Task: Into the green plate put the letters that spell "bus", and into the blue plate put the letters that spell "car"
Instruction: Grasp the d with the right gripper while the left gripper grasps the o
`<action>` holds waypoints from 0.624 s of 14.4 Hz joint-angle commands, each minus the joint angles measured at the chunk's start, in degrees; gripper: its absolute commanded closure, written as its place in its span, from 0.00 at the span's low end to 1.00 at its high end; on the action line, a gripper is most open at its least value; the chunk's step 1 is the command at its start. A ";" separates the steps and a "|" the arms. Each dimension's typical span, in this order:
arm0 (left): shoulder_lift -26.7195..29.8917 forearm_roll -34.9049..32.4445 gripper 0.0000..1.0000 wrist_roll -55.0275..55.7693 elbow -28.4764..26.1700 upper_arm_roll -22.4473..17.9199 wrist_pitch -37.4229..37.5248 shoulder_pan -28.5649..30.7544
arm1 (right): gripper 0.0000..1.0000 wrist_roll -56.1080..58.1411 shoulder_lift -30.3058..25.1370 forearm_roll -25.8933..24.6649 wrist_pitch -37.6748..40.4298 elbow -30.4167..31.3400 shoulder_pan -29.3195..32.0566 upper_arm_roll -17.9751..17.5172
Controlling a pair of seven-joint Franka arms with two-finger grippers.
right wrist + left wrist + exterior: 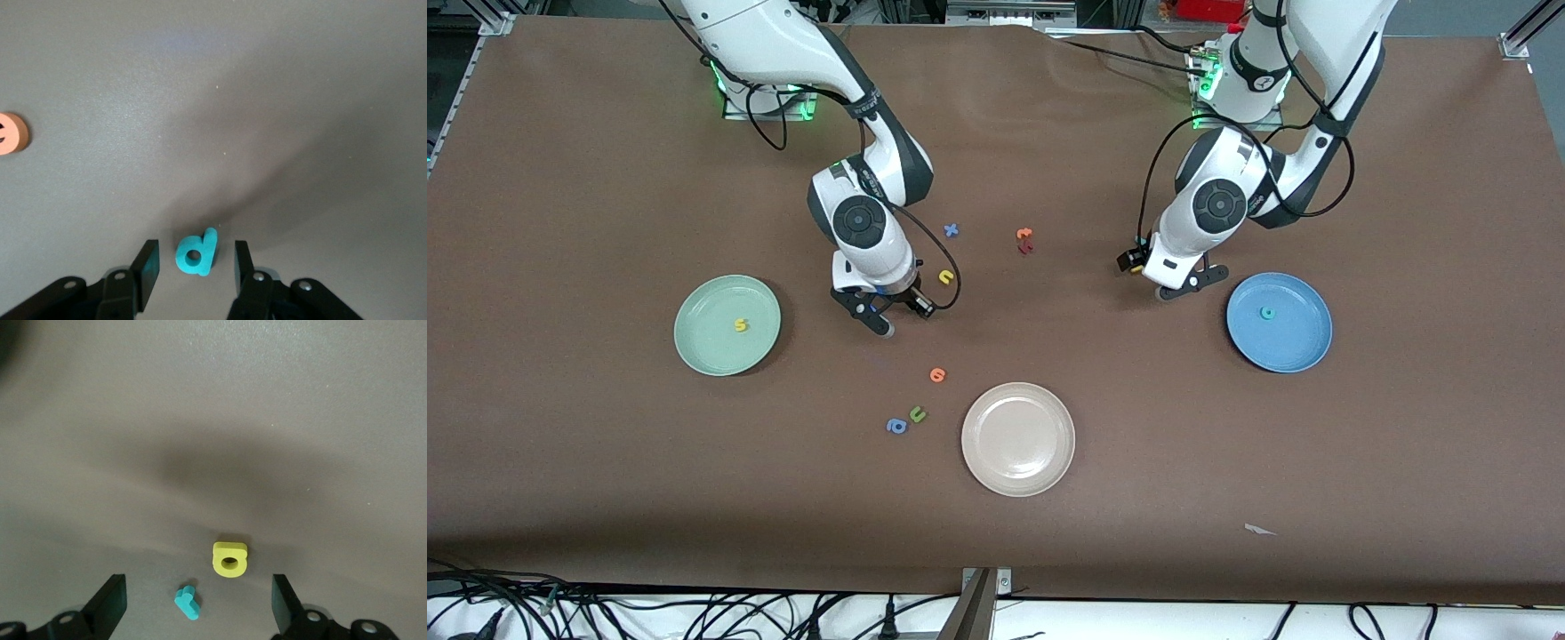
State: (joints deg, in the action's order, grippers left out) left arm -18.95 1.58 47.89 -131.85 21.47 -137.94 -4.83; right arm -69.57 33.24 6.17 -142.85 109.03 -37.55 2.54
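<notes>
- Brown matte cloth covers the table [560, 462]; both arm bases stand along its edge farthest from the front camera.
- Teal b [197, 251] lies flat on the cloth, between the right gripper's [887, 313] fingers [148, 265] in the right wrist view; the jaws stand partly apart around it and I cannot tell whether they touch it.
- Yellow a [230, 559] and thin teal r [188, 602] lie close together on the cloth under the left gripper [1181, 283], whose jaws are spread wide and hold nothing (both letters sit between its fingers [112, 603] in the left wrist view).
- Yellow s [740, 325] lies in the green plate [694, 342], toward the right arm's end.
- Teal c [1265, 312] lies in the blue plate [1303, 351], toward the left arm's end, just beside the left gripper.
- Yellow u [945, 277] rests on the cloth near the right gripper.
- The letters look like soft, chunky foam; the plates are round with shallow rims.
- Others: a blue x [951, 230], an orange letter touching a dark red one [1024, 240], an orange round letter [937, 375], a green u [917, 414] beside a blue a [896, 426], and a beige plate [1049, 476] nearest the front camera.
</notes>
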 commanded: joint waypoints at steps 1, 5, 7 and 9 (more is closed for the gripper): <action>-1.61 0.44 0.06 2.38 -0.34 -0.11 -2.33 -0.79 | 0.46 -1.27 0.86 0.86 -1.81 -0.22 -0.86 0.28; -3.81 0.01 0.17 3.88 -0.25 -0.20 -6.37 -0.97 | 0.46 -1.36 1.91 0.95 -2.87 -0.22 -1.56 0.28; -3.82 -0.08 0.31 3.88 -0.16 -0.20 -6.38 -0.97 | 0.54 -1.27 2.18 0.95 -2.87 -0.22 -1.74 0.28; -3.90 -0.08 0.43 3.96 -0.07 -0.20 -6.38 -0.97 | 0.69 -0.75 2.26 0.86 -2.78 -0.13 -1.65 0.28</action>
State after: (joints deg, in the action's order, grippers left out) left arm -23.01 1.58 50.79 -131.99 21.46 -143.84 -5.34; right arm -70.00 35.06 6.30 -144.83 109.04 -38.62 2.52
